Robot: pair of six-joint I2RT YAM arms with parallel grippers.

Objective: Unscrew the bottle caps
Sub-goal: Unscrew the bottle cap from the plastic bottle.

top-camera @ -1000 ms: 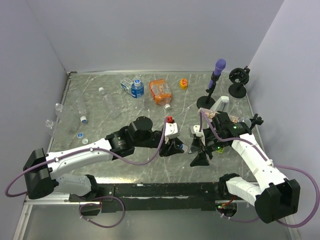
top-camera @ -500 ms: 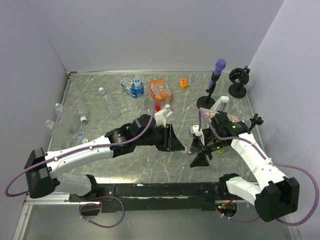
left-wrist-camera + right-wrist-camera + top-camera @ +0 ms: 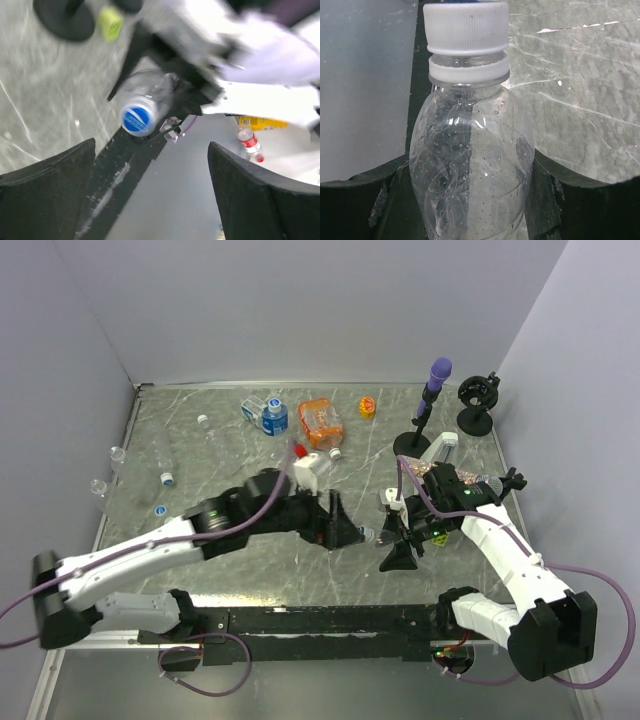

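- Well, the left gripper (image 3: 150, 155) stands with its jaws spread wide and nothing between them. It is just short of the cap and not touching it.
- The right gripper (image 3: 470, 200) is clamped round the belly of a clear bottle (image 3: 470, 150). It holds the bottle level, neck pointing toward the left arm.
- The cap (image 3: 136, 119) sits on that bottle's neck. It has ribbed white sides and a blue printed disc on top, too blurred to read.
- Farther out, loose caps (image 3: 167, 479) lie on the left part of the marbled table (image 3: 370, 460).
- Along the back are a bottle with a blue label (image 3: 272, 420), an orange container (image 3: 320, 423) and a purple-topped stand (image 3: 430, 400). Any writing on them is too small to make out.
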